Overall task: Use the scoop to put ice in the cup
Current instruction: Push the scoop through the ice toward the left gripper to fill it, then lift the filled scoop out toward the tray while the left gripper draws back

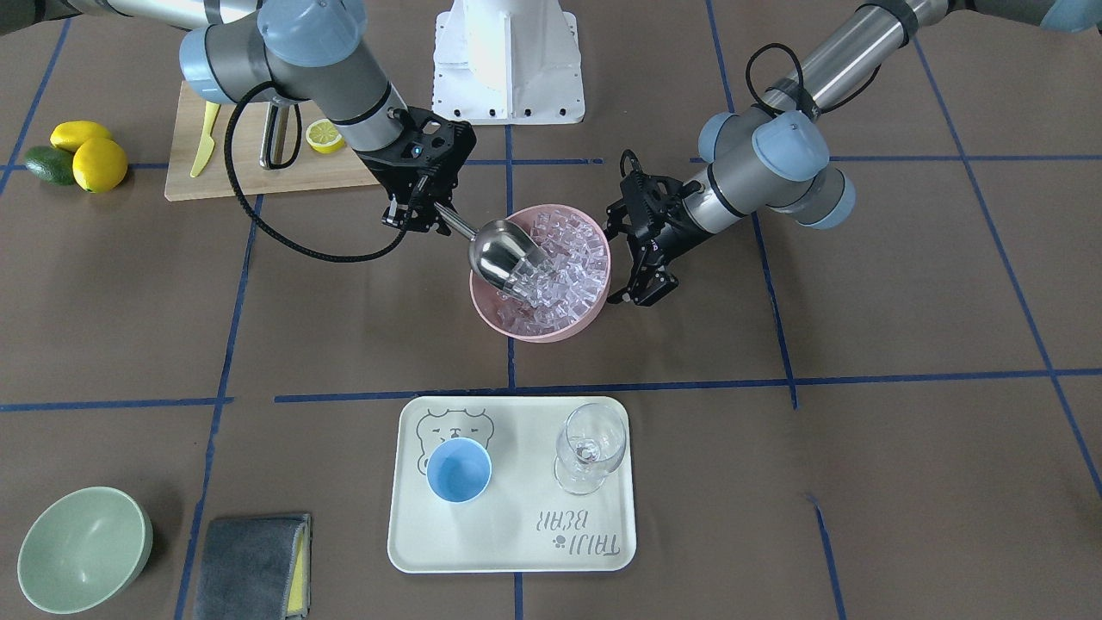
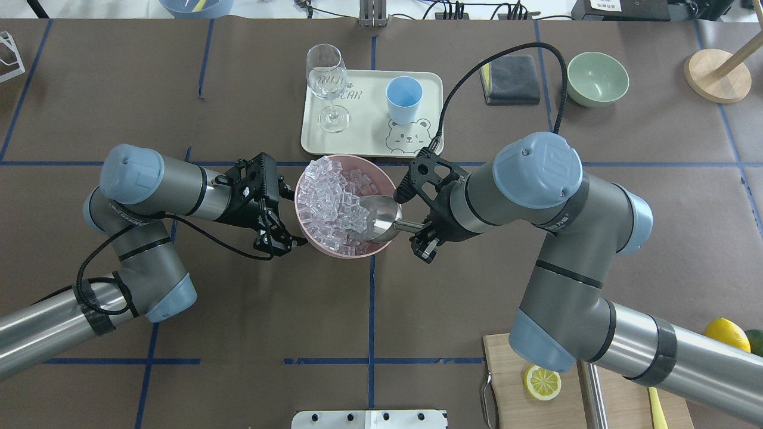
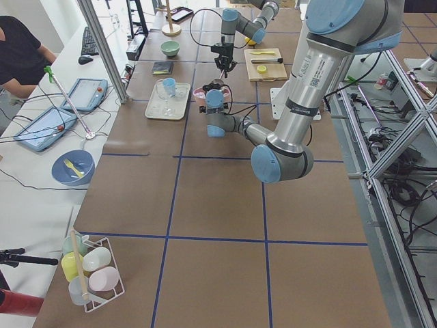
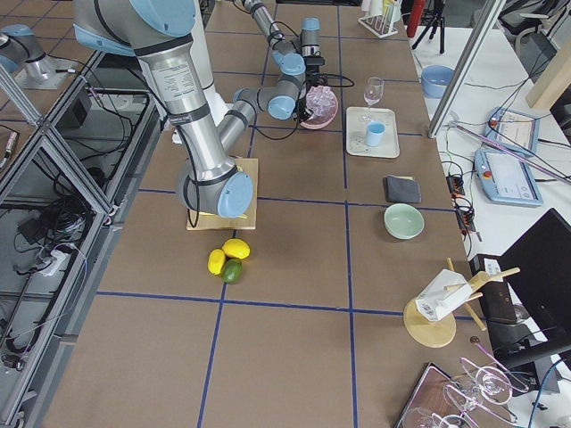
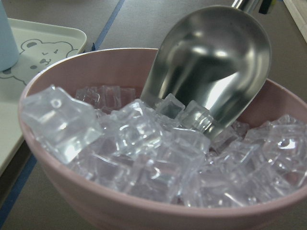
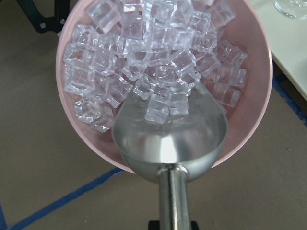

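Observation:
The pink bowl point(image 1: 594, 314) at the table's middle is heaped with ice point(image 1: 564, 258). My right gripper point(image 1: 422, 215) is shut on the thin handle of the steel scoop point(image 1: 499, 250). The scoop's trough is tilted down into the ice point(image 6: 144, 48) at the bowl's edge, and a few cubes lie in the scoop point(image 6: 172, 143). My left gripper point(image 1: 639, 291) stands open against the bowl's opposite side, its fingertip at the rim; whether it touches I cannot tell. The light-blue cup point(image 1: 459, 469) stands upright on the cream tray point(image 1: 516, 551), apart from both grippers.
A clear wine glass point(image 1: 590, 448) stands on the tray beside the cup. A pale green bowl point(image 1: 82, 547) and a grey cloth point(image 1: 250, 564) lie past the tray. A cutting board point(image 1: 232, 172) with a lemon half point(image 1: 325, 135) and whole lemons point(image 1: 99, 164) sit beside my right arm.

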